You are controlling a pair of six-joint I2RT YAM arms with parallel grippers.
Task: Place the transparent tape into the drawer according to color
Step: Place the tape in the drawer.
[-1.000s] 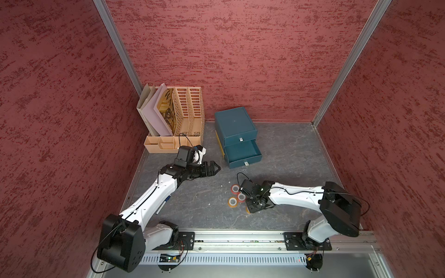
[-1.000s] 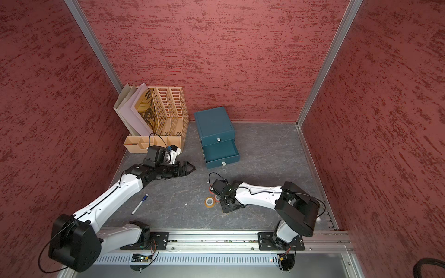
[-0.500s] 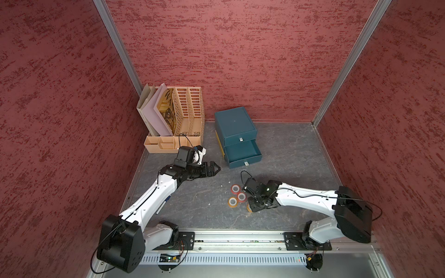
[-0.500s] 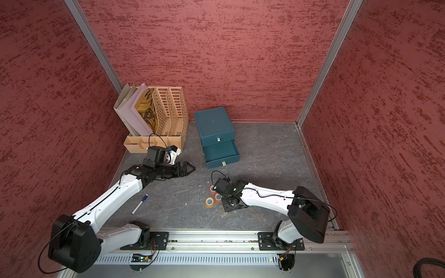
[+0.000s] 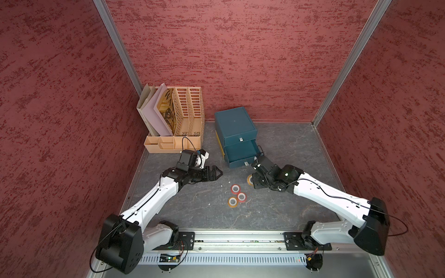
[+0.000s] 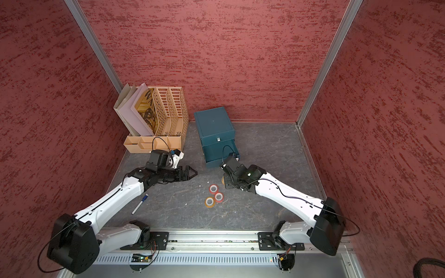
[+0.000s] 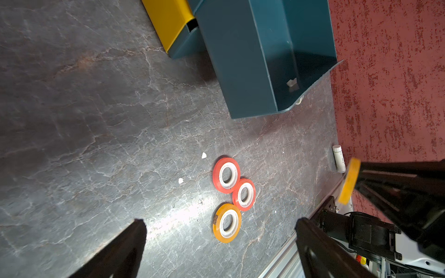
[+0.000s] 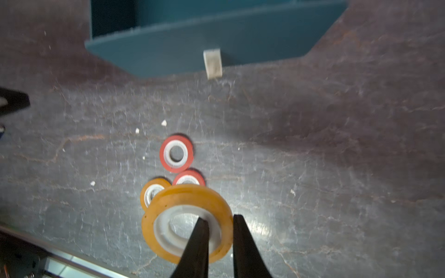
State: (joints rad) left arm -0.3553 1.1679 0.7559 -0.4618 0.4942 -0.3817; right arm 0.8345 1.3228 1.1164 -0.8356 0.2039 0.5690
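While you have the feeds up, state each tool and where the item is. (Inspector)

Right gripper (image 8: 218, 217) is clamped on an orange tape roll (image 8: 183, 195). One finger runs through the white core and the other sits outside the rim, so the ring wall is pinched between them. The roll hangs clear of the table (image 5: 277, 216), near the front of the pulled-out lower drawer (image 5: 240, 151) of the teal drawer unit (image 5: 234, 122). Left gripper (image 5: 218, 173) is spread wide, holds nothing, and hovers off to one side of the loose rolls. (Operator)

Handling? (Inspector)

My judgement: very light, with a stiff plastic core and a glossy tape face that could slip or pivot in a two-point pinch. In the left wrist view it hangs tilted. I rate the wall through the core as the sound hold, because a roll lying flat offers the fingers little outer edge. (Operator)

Count. (Inspector)

Four rolls are in sight. Two are orange: the held one and a second orange roll (image 5: 233, 201). Two are red: a red roll (image 5: 235, 188) and a second red roll (image 5: 241, 197). Those three lie flat, touching in a cluster. No purple roll shows in any view. I count one drawer unit with two drawer fronts, and the upper drawer (image 5: 239, 138) is closed. (Operator)
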